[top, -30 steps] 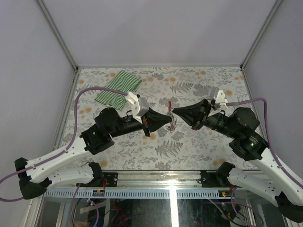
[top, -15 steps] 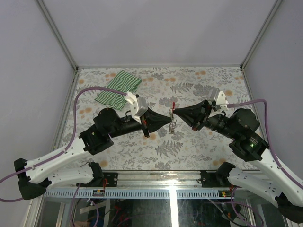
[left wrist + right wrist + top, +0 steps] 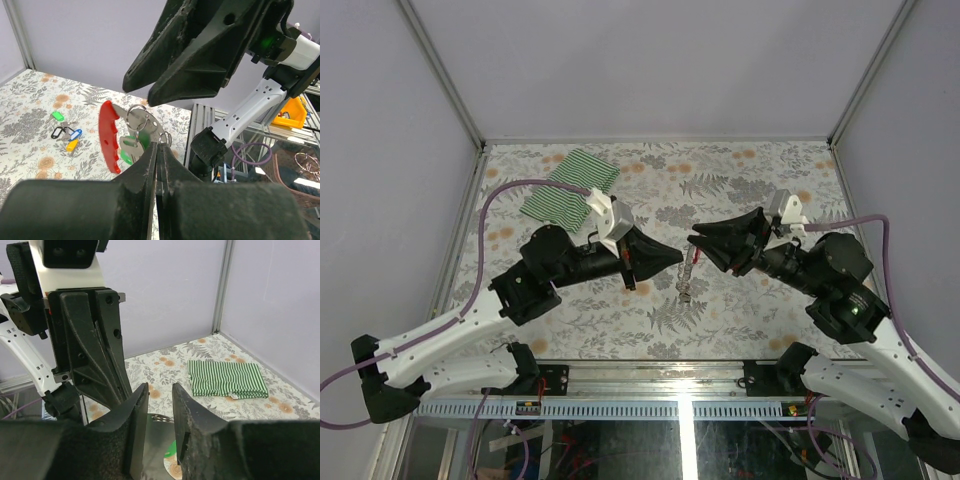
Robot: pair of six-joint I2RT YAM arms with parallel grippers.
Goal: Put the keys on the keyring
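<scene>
Worktop (image 3: 760, 175): floral print, striped cloth (image 3: 570, 186) at the far left. Left end effector (image 3: 676, 258) is fully closed, pinching the silvery strip of the keyring (image 3: 109, 136). The keyring's red curve hangs just beside the tips, mid-air between the arms. Right end effector (image 3: 696, 245) is parted narrowly and holds nothing, just above the keyring and not touching it. Green-tagged keys (image 3: 128, 154) hang between the red curve and the left tips.
</scene>
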